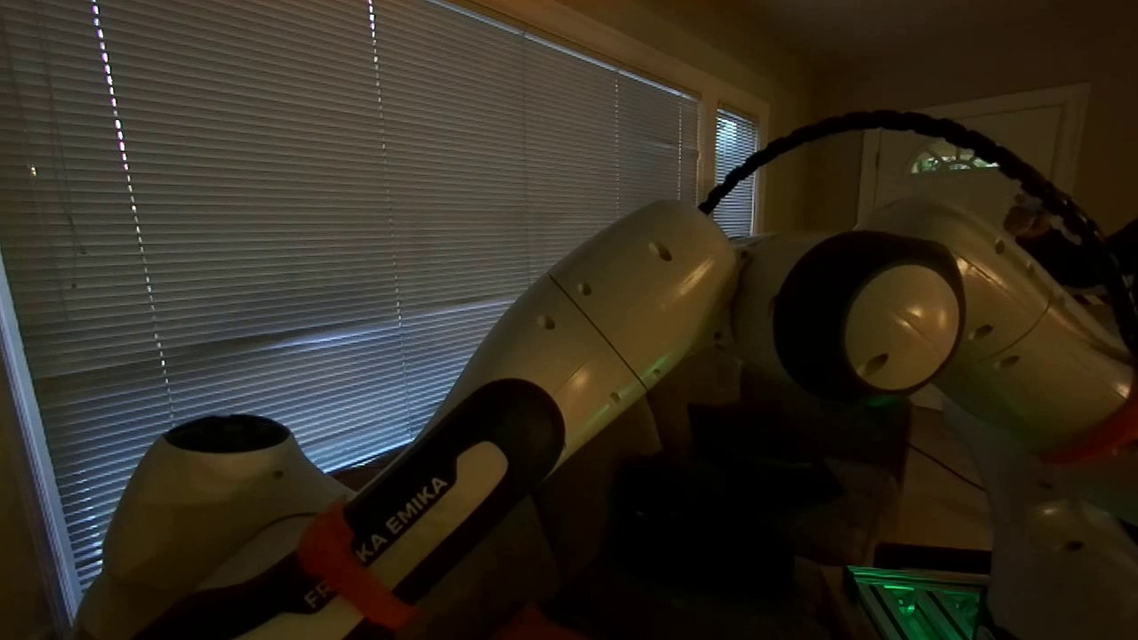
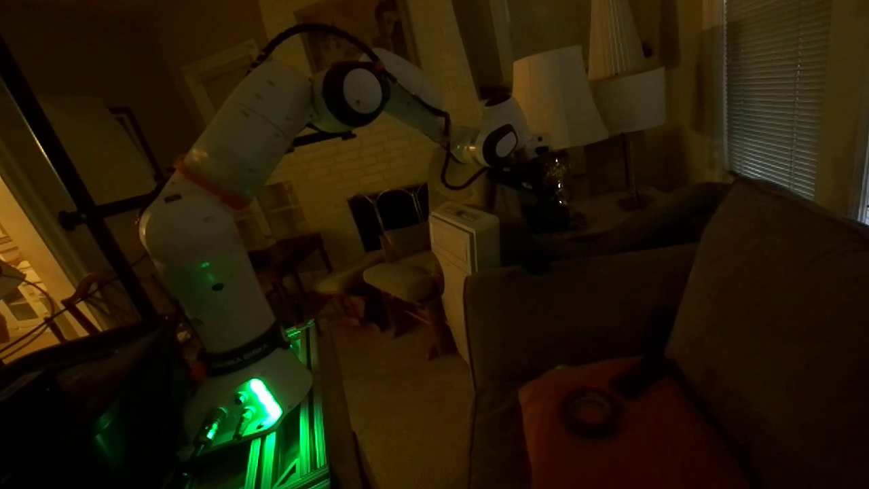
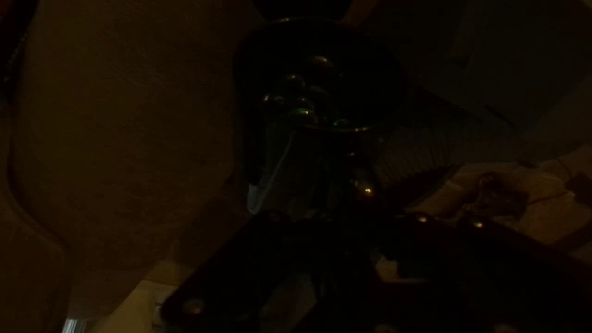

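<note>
Wrist view, low light: dark glossy rounded object [image 3: 319, 88] lies directly ahead of the claw [image 3: 323, 215], beyond its tips. The claw is clenched; too dark to say whether it touches the object. Broad brown surface [image 3: 125, 138] to the left of the claw; pale patterned patch [image 3: 522, 199] to its right.

Surroundings, in an exterior view: white lampshade [image 2: 563, 102] above and just beside the claw, one edge overlapped by the arm's wrist [image 2: 499, 136]. Glinting lamp stem [image 2: 558, 173] under the shade, near the claw. White boxy unit [image 2: 453, 241] lower than the claw, toward the arm's base [image 2: 237, 401]. Sofa [image 2: 577, 292] also lower; orange fabric [image 2: 631, 455] on it carries a dark ring [image 2: 590, 429], well apart from the claw.

Object's look: near-black, shiny, thin bright rim line, cluster of small rounded highlights.
</note>
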Available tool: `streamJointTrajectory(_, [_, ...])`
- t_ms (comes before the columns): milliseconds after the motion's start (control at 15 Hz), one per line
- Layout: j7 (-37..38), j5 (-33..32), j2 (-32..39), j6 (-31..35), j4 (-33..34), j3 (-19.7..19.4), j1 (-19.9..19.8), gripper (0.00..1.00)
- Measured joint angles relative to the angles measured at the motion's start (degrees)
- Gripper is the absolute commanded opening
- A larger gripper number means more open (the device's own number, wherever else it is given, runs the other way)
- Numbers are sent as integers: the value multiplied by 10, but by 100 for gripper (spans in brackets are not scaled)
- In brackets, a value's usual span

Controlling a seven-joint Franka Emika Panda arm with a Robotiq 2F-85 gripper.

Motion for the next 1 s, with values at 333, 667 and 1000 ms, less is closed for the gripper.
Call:
streamJointTrajectory(333, [0,-11,8,0,0,-1,4,2])
streamJointTrajectory(667, [2,-50,8,2,-1,-20,27,2])
streamJointTrajectory(1000, [24,-89,8,16,-2,-52,60,2])
